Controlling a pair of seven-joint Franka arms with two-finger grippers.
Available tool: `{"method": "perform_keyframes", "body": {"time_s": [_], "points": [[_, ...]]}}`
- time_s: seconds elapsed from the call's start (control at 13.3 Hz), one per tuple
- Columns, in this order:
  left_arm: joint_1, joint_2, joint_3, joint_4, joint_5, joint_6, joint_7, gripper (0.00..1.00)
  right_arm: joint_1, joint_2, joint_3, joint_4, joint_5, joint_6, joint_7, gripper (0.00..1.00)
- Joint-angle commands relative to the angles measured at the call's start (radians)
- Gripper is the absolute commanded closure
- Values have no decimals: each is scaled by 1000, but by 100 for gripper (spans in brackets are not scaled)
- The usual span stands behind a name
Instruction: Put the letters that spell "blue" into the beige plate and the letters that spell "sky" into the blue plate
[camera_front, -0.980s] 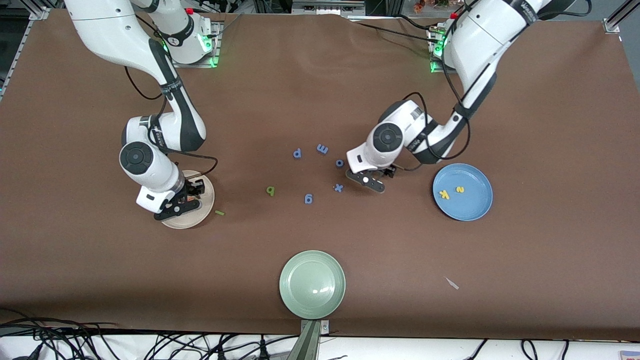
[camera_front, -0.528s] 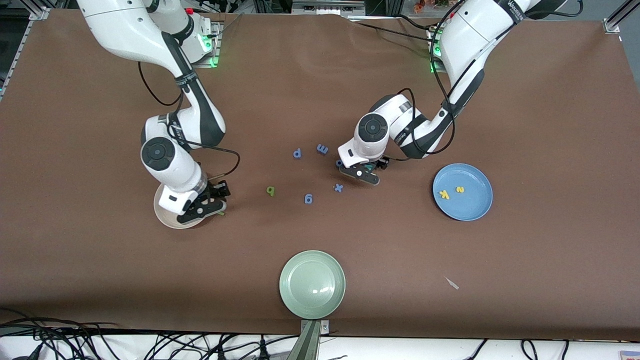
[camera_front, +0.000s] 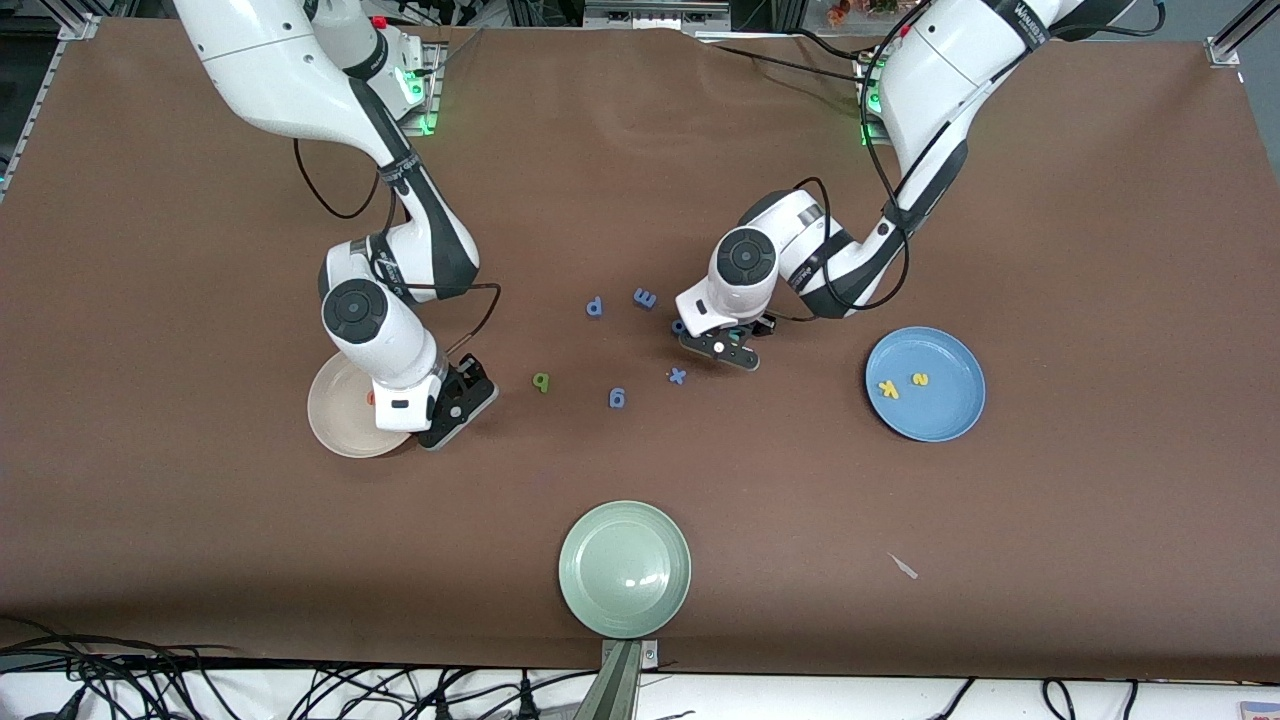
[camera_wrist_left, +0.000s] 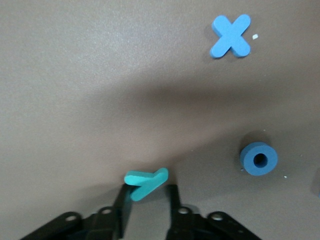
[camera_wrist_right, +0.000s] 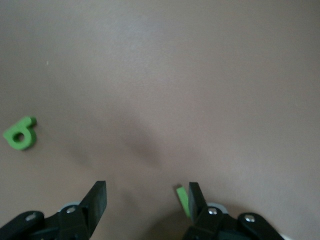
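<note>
The teal y (camera_wrist_left: 145, 182) lies on the table mat between my left gripper's (camera_wrist_left: 146, 189) fingers, which are closing on it; in the front view that gripper (camera_front: 727, 345) is low among the blue letters. My right gripper (camera_front: 457, 401) hangs open just above the mat beside the beige plate (camera_front: 330, 420), and the thin green l (camera_wrist_right: 183, 200) lies below one finger (camera_wrist_right: 196, 199). An orange e (camera_front: 371, 397) shows in the beige plate. The dark green b (camera_front: 541, 381) lies close by toward the middle. The blue plate (camera_front: 950, 352) holds the yellow k (camera_front: 887, 389) and yellow s (camera_front: 920, 379).
Blue letters are scattered mid-table: a p (camera_front: 595, 306), an m shape (camera_front: 645, 297), an x (camera_front: 677, 376), a 9 shape (camera_front: 617, 397) and a ring o (camera_wrist_left: 258, 159) beside my left gripper. A sage green plate (camera_front: 625, 600) sits near the front edge.
My right gripper moved off the beige plate toward the table's middle and came over the green l. My left gripper shifted a little and its fingers closed in on the teal y.
</note>
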Motion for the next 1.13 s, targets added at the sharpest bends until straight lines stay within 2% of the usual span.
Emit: {"method": "perform_keyframes", "body": {"time_s": [0.0, 0.15, 0.3, 0.45, 0.6, 0.75, 0.9, 1.06], "points": [[15, 2, 3, -6, 31, 11, -23, 86, -9, 15, -11, -13, 14, 57, -191, 25], [16, -3, 3, -4, 31, 11, -23, 85, -24, 31, -19, -17, 25, 74, -270, 25], [-1, 5, 3, 26, 34, 15, -21, 79, -32, 32, -25, -32, 69, 80, -330, 25], [-7, 6, 3, 33, 34, 17, -15, 85, -33, 41, -27, -45, 133, 104, -380, 25], [-5, 6, 4, 33, 34, 17, -12, 99, -33, 43, -27, -51, 149, 106, -391, 26], [-1, -1, 3, 34, 34, 15, -9, 100, -35, 43, -27, -63, 150, 115, -394, 27], [7, -12, 3, 37, 34, 8, -9, 100, -35, 47, -28, -91, 150, 166, -413, 36], [10, -24, 3, 39, 34, 5, -9, 100, -35, 46, -28, -91, 152, 164, -413, 53]]}}
